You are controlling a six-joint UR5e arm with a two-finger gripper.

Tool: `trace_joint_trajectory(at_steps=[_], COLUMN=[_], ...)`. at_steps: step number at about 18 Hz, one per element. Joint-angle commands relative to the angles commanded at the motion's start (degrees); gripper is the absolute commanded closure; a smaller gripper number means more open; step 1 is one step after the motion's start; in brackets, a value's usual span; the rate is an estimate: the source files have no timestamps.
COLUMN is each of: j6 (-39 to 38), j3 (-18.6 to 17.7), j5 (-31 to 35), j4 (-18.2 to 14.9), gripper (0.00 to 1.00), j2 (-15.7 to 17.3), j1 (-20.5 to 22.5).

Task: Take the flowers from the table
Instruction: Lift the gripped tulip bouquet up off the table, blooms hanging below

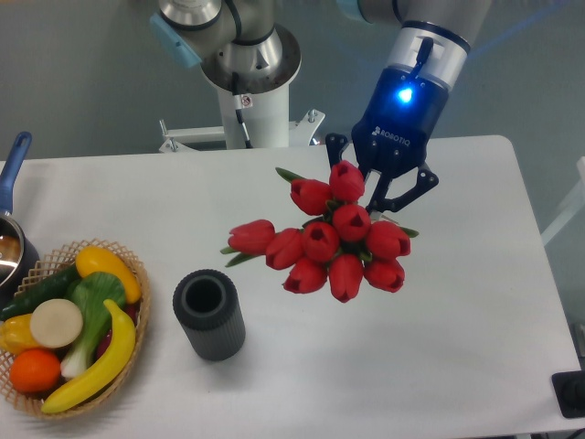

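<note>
The flowers point(331, 245), a bunch of red tulips, hang over the middle of the white table point(457, 347) with the blooms turned up toward the camera. A few green leaves stick out at the edges, and the blooms hide the stems. My gripper point(377, 195) comes down from the upper right, right behind the top of the bunch. Its dark fingers point(409, 190) close in where the stems run, so it looks shut on the flowers and holds them above the tabletop.
A dark grey cylindrical vase point(208, 315) stands upright left of the flowers. A wicker basket point(137, 274) of fruit and vegetables sits at the front left. A blue-handled pot point(13, 183) is at the left edge. The robot base point(247, 82) stands at the back.
</note>
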Motion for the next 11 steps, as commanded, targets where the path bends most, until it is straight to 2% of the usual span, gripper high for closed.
trace_joint_trajectory(at_steps=[11], j6=[-1.3], j3=[-0.3], j5=[-1.1], j4=[0.1], gripper=[0.80], j2=[0.4], j1=[0.0])
